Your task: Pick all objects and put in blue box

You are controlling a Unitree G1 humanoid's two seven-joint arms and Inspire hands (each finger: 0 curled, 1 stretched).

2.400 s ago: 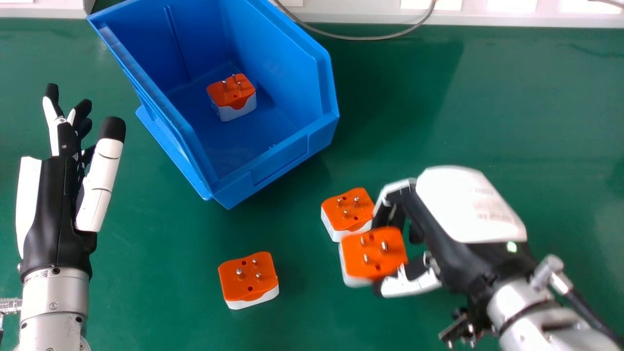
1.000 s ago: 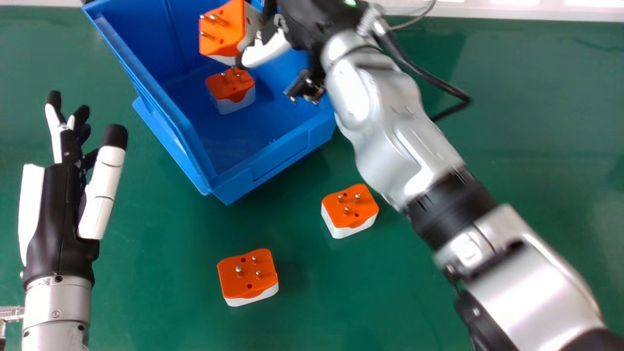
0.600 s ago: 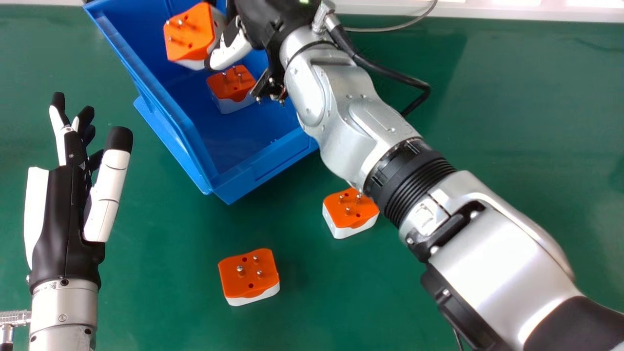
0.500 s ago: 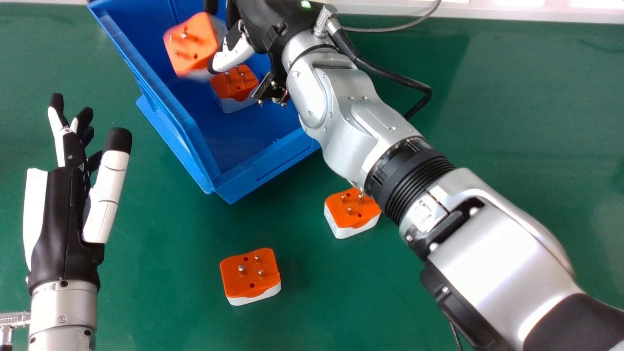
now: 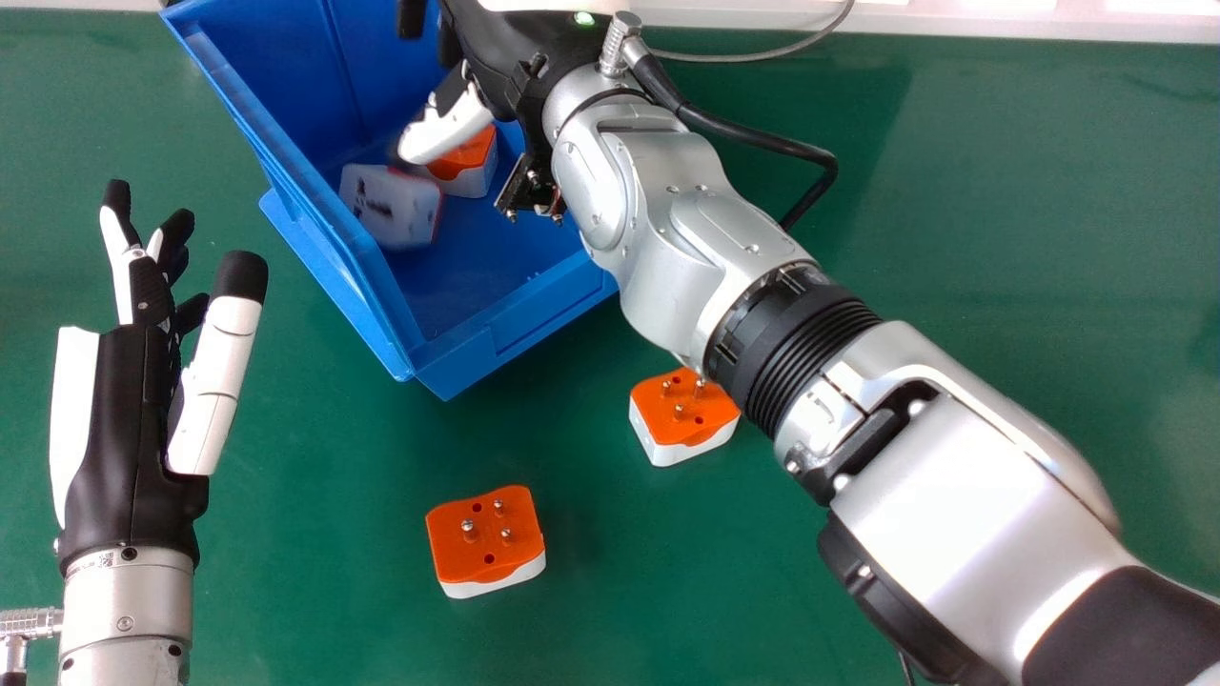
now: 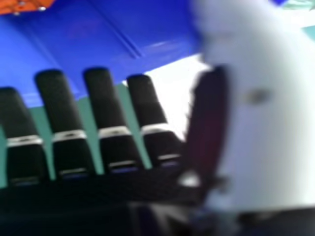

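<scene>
Just starting to open and holding nothing at the right hand (image 5: 505, 48), over the far part of the blue box (image 5: 519, 329). Straight along the black fingers (image 6: 59, 103) in the right hand view, with gaps between them, and well apart from the white thumb (image 6: 266, 123).

Just nearer than that thumb, inside the box, a loose plug (image 5: 391, 205): tipped over and blurred, with a pale slotted face in sight and a thin orange edge on the right. On the box floor or slightly above it, impossible to tell. Close beside it, to the right and slightly farther, a second plug (image 5: 465, 171), orange side up and partly hidden behind the thumb. Touching each other or not, also impossible to tell.

Outside the box, nearer and to the right, a third plug (image 5: 672, 419), pins up on the green table (image 5: 315, 572), partly covered from view by the silver right arm (image 5: 963, 495). Nearer still and farther left, a fourth plug (image 5: 481, 557), likewise pins up on the table and well apart from the third.

At the left side, to the left of the box, the left hand (image 5: 133, 410), open, with straight fingers toward the far side and nothing in hold. At the far edge, right of the box, a grey cable (image 5: 753, 57), curved over the table in front of a pale strip (image 5: 1001, 29).
</scene>
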